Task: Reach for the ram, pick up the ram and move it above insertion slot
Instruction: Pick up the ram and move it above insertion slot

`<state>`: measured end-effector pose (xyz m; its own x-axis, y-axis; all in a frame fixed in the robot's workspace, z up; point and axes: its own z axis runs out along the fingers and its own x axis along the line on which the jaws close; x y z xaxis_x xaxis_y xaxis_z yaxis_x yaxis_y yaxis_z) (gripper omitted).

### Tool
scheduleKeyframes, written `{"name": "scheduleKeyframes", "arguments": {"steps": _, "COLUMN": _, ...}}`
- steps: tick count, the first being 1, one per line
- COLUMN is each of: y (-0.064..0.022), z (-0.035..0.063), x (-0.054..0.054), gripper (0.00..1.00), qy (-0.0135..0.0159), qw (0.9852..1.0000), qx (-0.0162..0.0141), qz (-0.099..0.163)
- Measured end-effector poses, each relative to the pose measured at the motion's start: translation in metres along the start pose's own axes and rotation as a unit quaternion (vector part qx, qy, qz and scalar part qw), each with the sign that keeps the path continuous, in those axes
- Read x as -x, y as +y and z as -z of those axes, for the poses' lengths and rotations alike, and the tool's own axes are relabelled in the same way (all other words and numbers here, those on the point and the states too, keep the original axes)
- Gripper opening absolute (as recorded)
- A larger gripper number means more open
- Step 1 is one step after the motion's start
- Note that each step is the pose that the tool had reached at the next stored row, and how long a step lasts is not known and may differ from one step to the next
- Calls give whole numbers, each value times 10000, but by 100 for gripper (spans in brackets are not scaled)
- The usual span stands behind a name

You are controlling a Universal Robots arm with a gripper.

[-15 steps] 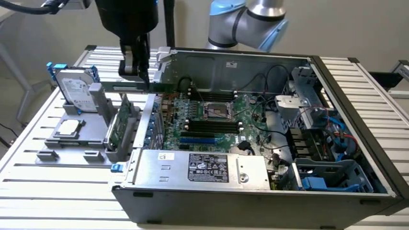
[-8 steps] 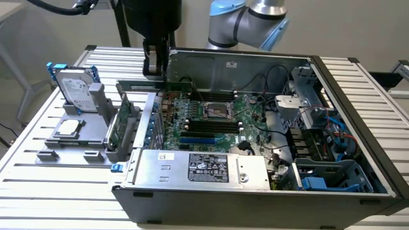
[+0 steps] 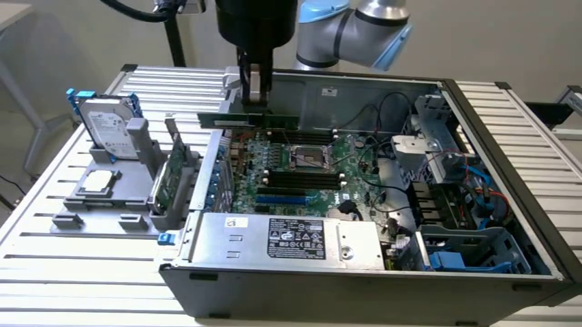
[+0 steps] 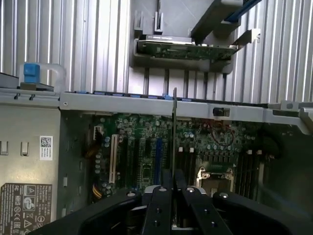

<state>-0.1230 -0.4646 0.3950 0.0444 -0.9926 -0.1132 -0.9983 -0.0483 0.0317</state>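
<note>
Gripper closed on the ram, fingers pinching its upper edge. The ram, a long thin green board, hangs level above the rear part of the motherboard, clear of the dark memory slots below. In the wrist view the ram appears edge-on, a thin vertical line rising from between the black fingers.

The open computer case is grey sheet metal; a power supply bears a dark label. On the exterior view's left, a grey fixture holds a silver hard drive with blue rails and a wider green card. All rests on a ribbed aluminium table.
</note>
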Motion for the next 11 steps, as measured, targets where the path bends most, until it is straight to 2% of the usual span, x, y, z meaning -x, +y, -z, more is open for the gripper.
{"name": "scheduleKeyframes", "arguments": {"steps": 11, "y": -376, "z": -7, "x": 168, "gripper": 13, "qy": 1, "qw": 10000, "qx": 0, "qz": 0}}
